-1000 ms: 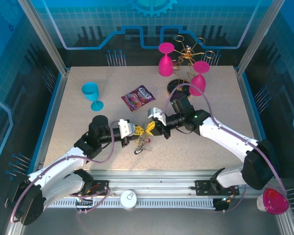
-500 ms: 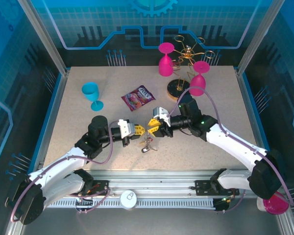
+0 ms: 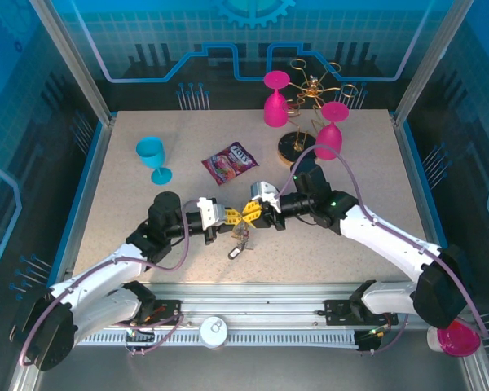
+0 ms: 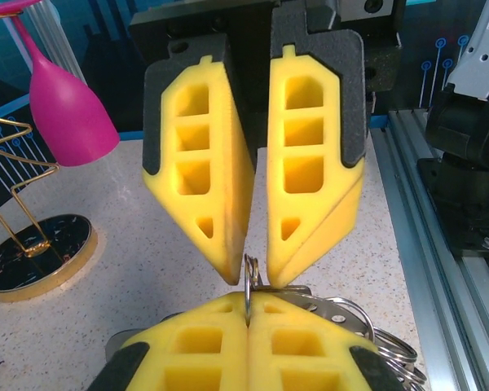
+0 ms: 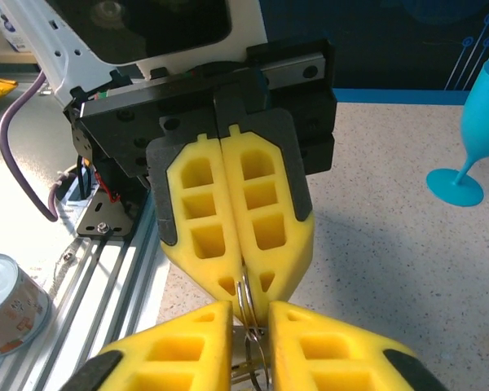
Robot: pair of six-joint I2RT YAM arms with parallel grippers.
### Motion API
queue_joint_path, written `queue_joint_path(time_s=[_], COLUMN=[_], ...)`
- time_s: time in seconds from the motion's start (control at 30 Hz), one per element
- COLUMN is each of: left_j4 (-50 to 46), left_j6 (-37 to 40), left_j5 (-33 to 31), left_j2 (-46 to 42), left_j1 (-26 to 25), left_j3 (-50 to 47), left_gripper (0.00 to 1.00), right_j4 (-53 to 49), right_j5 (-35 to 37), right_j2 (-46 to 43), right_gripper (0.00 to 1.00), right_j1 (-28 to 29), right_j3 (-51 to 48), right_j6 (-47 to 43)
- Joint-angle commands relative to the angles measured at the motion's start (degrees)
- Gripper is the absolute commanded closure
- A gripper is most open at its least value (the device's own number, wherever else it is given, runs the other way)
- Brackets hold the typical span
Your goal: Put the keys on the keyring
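Note:
A thin silver keyring (image 4: 248, 281) stands edge-on in my left gripper (image 4: 248, 303), which is shut on it. The ring's upper arc sits in the narrow gap of my right gripper (image 4: 250, 273), whose jaws stand slightly apart. In the right wrist view the keyring (image 5: 244, 297) runs from my right gripper (image 5: 250, 314) up into the closed left gripper (image 5: 246, 285). From above, the left gripper (image 3: 238, 218) and right gripper (image 3: 253, 215) meet tip to tip over the table's front middle. A bunch of keys (image 3: 241, 238) and further rings (image 4: 383, 342) hangs below them.
A snack packet (image 3: 230, 162) lies behind the grippers and a blue glass (image 3: 152, 155) stands at the back left. The gold rack (image 3: 310, 90) with its round base (image 3: 292, 147) and two pink glasses (image 3: 275, 102) (image 3: 330, 134) are at the back right. A tin (image 3: 214, 332) sits on the front rail.
The right gripper drew back to the right with wider jaws, then returned to the left gripper's tips with a narrower gap. The hanging bunch swung slightly. The left arm stayed nearly still.

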Motion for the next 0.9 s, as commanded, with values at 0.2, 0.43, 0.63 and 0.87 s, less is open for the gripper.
queue_joint_path(time_s=[0.2,0.43,0.63,0.87], left_j4=[5.1,0.1,-16.6,-20.4], left_j6=[-2.3,-1.3,4.7,6.5], left_j5=[2.5,-2.4,-8.3,-6.5], left_j2=[0.1,-0.7,0.0,1.0], left_j1=[-0.2,-0.3,-0.2,-0.3], left_j3=[0.7,1.6,7.5,9.1], left_gripper=[1.0,0.82,0.81,1.0], right_j4=[-4.0,-13.3,-27.4,-32.0], right_j5=[2.8,6.5,11.4,13.2], right_j2=[2.9,4.3,7.5,10.5], right_gripper=[0.87,1.0,1.0,1.0], right_j1=[2.0,2.6,4.5,7.1], right_j3=[4.3,9.2,17.1,22.4], right_j6=[-3.2,-7.4,-14.4,-16.0])
